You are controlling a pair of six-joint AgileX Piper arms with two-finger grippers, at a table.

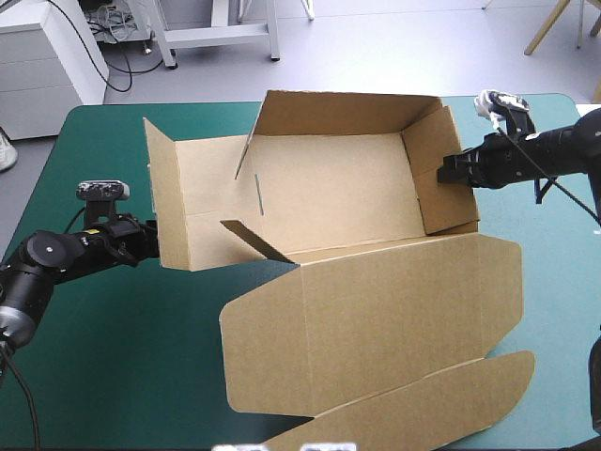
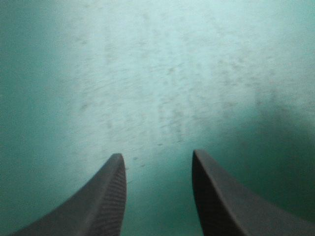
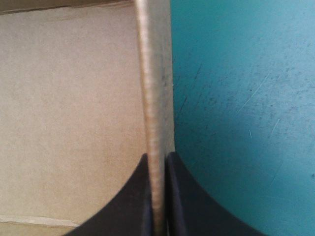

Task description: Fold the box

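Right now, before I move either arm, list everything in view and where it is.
box: one, brown, middle of the table; far, left and right walls raised.
lid: one, brown, part of the box, lying flat toward the near edge.
table cover: one, teal-green, under everything.
left gripper: one, black fingers, open, over bare cover just outside the box's left wall, holding nothing.
right gripper: one, black fingers, shut on the box's right wall.
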